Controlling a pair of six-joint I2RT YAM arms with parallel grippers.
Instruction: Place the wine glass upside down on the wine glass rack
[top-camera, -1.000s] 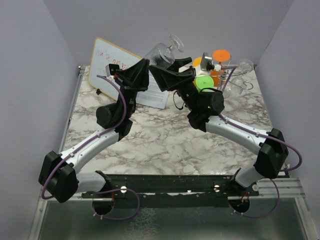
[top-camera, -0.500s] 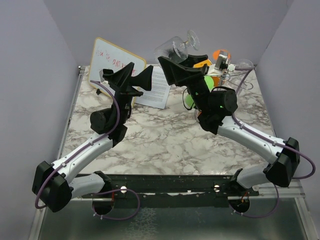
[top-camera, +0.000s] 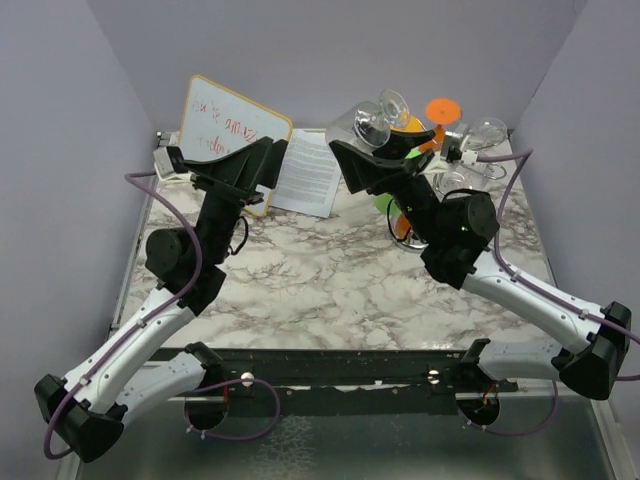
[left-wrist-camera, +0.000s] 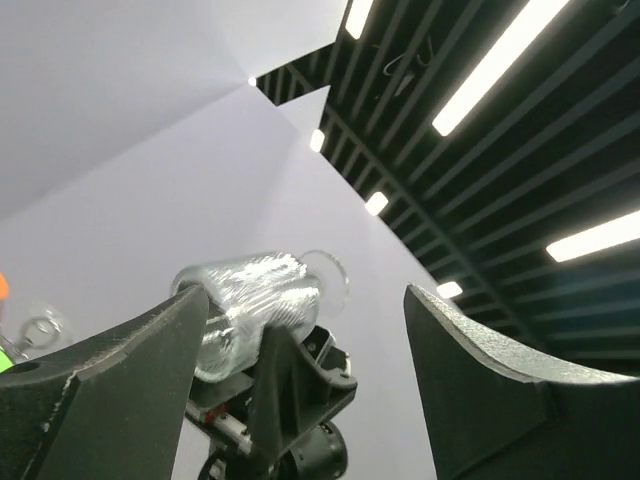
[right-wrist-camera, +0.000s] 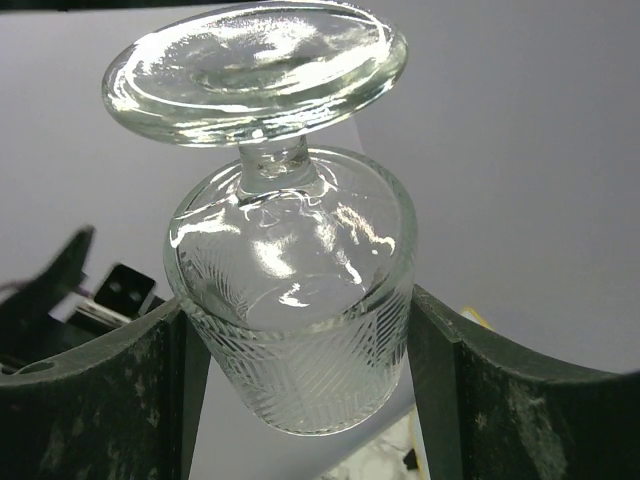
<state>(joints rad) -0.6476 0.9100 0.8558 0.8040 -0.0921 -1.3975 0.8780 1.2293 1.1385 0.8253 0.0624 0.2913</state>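
The wine glass (top-camera: 372, 122) is clear with a ribbed bowl and a round foot. My right gripper (top-camera: 378, 140) is shut on its bowl, high above the back of the marble table (top-camera: 330, 280). In the right wrist view the wine glass (right-wrist-camera: 290, 300) sits between the fingers of the right gripper (right-wrist-camera: 295, 330), foot up and toward the camera. My left gripper (top-camera: 240, 160) stands open and empty, apart to the left of the glass. From the left gripper (left-wrist-camera: 305, 295) the wine glass (left-wrist-camera: 250, 300) shows in the other arm's hold. Thin chrome wires of the wine glass rack (top-camera: 452, 178) peek out behind the right arm.
A whiteboard (top-camera: 225, 125) leans at the back left with a printed sheet (top-camera: 315, 170) beside it. An orange disc (top-camera: 440, 108), a green object (top-camera: 385, 200) and another clear glass (top-camera: 488, 130) crowd the back right corner. Grey walls close in on three sides.
My left gripper opened, let go of the glass and swung away to the left. The right gripper kept the glass and carried it to the right.
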